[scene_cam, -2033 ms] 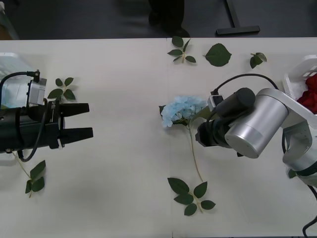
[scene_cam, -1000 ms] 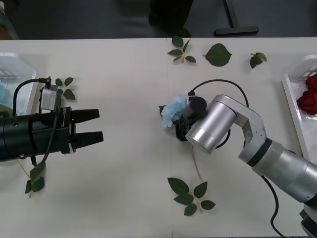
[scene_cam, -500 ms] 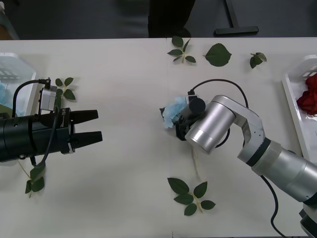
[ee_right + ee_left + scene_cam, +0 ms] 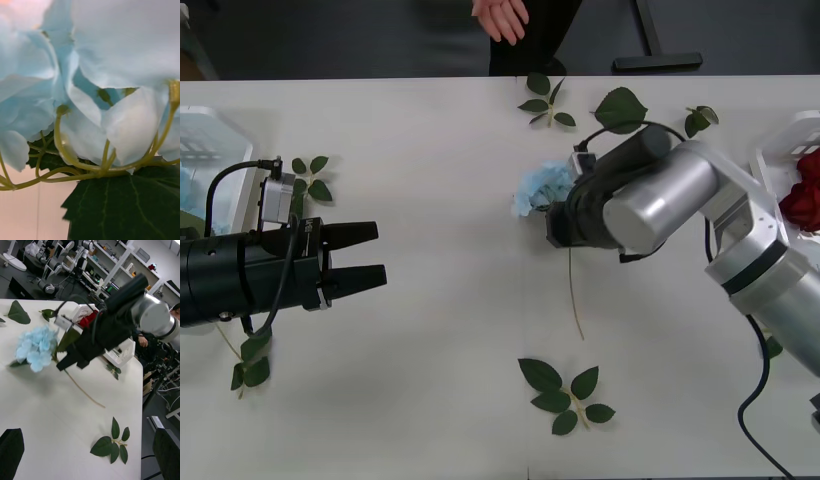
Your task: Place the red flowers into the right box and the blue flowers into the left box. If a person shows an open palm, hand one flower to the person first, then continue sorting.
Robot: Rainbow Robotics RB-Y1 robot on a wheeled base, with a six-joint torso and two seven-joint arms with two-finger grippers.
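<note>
Here the right gripper is closed around the stem of a blue flower just under its head, mid-table, toward the far edge. In the left wrist view that flower looks lifted, head off the table, stem slanting down and out past the dark fingers. The right wrist view has pale blue petals and a dark leaf right up against the lens.

Left gripper hangs over the left part of the table, black fingers parted, nothing between them, pointing at the flower but well apart from it.

Left box sits at the left table edge behind the left arm, a bit of pale blue inside. Right box sits at the right edge with red flowers in it.

A person's hand shows at the far edge, fingers spread, palm partly visible, beyond the table.

Loose leaf sprigs are scattered on the table, near and far side.
</note>
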